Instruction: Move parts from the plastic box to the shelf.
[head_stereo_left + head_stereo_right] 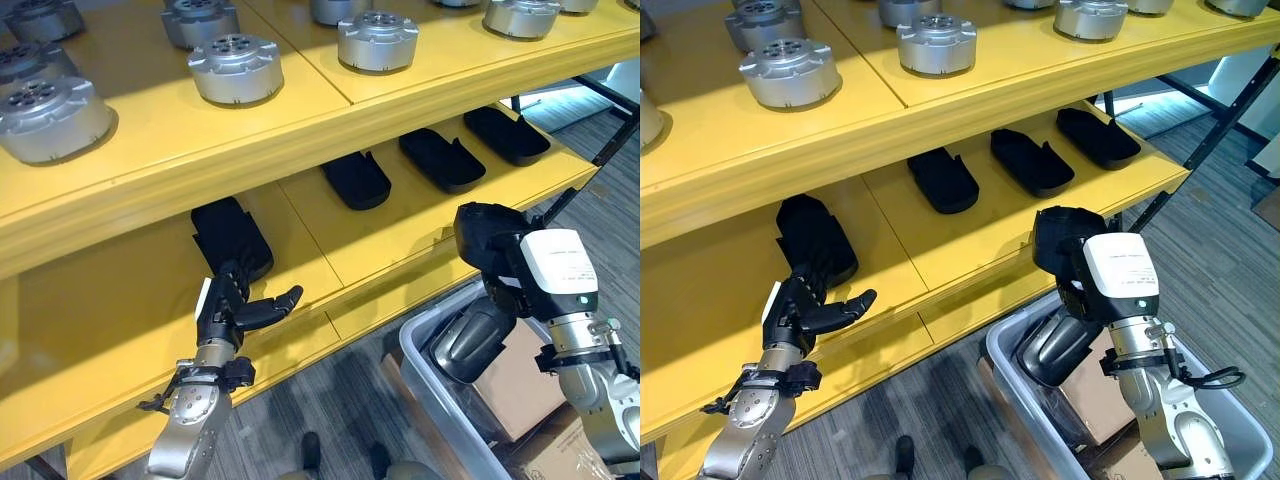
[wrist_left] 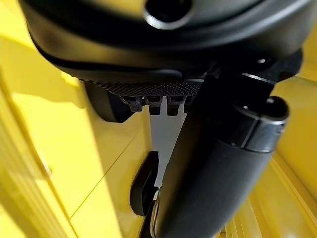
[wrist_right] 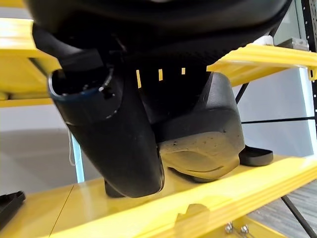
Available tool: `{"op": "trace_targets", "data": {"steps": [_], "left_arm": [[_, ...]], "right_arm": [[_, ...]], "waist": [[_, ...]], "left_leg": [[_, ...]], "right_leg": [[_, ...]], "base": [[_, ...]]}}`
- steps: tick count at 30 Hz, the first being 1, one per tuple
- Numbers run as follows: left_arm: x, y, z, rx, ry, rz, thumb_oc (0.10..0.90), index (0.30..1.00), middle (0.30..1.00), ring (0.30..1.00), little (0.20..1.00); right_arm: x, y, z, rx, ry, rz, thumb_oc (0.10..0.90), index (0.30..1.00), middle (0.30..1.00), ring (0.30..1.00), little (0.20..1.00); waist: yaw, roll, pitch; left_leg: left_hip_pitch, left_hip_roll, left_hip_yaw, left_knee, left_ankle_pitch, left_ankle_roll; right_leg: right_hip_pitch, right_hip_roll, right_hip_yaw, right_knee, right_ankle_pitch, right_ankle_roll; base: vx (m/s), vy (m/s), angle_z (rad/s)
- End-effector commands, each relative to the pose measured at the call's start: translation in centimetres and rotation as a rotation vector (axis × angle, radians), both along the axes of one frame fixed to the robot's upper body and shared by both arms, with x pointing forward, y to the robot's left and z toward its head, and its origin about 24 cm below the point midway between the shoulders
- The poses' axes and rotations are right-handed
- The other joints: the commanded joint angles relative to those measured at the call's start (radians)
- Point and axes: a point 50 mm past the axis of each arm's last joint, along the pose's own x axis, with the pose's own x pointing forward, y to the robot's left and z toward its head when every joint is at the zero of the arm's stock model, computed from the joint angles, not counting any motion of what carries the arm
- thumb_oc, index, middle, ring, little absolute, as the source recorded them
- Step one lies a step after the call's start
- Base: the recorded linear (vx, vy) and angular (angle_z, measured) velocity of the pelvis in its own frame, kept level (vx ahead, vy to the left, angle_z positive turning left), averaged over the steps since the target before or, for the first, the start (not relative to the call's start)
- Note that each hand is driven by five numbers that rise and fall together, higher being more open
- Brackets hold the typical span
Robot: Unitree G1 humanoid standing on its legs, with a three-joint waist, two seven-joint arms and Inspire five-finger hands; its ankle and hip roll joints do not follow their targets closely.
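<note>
- You won't find any text you can read here: the white cover [image 1: 1120, 272] on the right arm carries a few lines of small print, too fine to make out.
- The silver parts [image 1: 235, 68] on the upper board of the yellow shelf [image 1: 330, 238] show you no numbers or labels.
- The black parts [image 1: 1031, 161] and the plastic box [image 1: 1240, 425] bear no legible marks or signs either.
</note>
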Motion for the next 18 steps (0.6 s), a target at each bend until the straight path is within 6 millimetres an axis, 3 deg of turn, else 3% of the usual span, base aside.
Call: {"op": "trace_targets", "data": {"steps": [1,12,15,18], "left_arm": [[0.6,0.8,4.1,0.019,-0.236,0.038,0.900,1.000,1.000,1.000,1.000],[0.1,0.4,3.9,0.009,-0.215,0.001,0.900,1.000,1.000,1.000,1.000],[0.0,0.2,3.8,0.002,-0.209,-0.006,0.900,1.000,1.000,1.000,1.000],[0.0,-0.1,3.2,-0.011,-0.185,-0.023,0.900,1.000,1.000,1.000,1.000]], "right_arm": [[-0.1,0.4,7.2,0.003,-0.388,0.050,0.400,0.300,0.300,0.300,0.300],[-1.1,0.5,8.1,-0.016,-0.422,0.070,0.400,0.300,0.300,0.300,0.300],[-1.3,0.4,8.3,-0.020,-0.429,0.071,0.400,0.300,0.300,0.300,0.300],[-1.5,0.1,8.8,-0.028,-0.449,0.074,0.400,0.300,0.300,0.300,0.300]], "waist": [[0.005,-0.027,-0.113],[-0.003,-0.012,-0.119],[-0.003,-0.019,-0.112],[-0.001,-0.031,-0.083]], "left_leg": [[0.102,-0.025,0.074,-0.003,-0.136,-0.008],[0.109,0.014,0.061,0.005,-0.130,-0.043],[0.097,0.025,0.044,0.039,-0.133,-0.055],[0.028,0.014,0.023,0.175,-0.152,-0.069]], "right_leg": [[-0.073,0.016,0.010,-0.016,0.063,0.062],[-0.046,0.029,-0.035,-0.010,0.023,0.027],[-0.036,0.034,-0.051,-0.009,0.019,0.017],[-0.027,0.020,-0.076,-0.016,0.022,0.010]], "base": [[0.02,-0.056,0.03],[0.01,-0.119,0.03],[-0.01,-0.123,0.12],[-0.08,-0.090,0.39]]}}
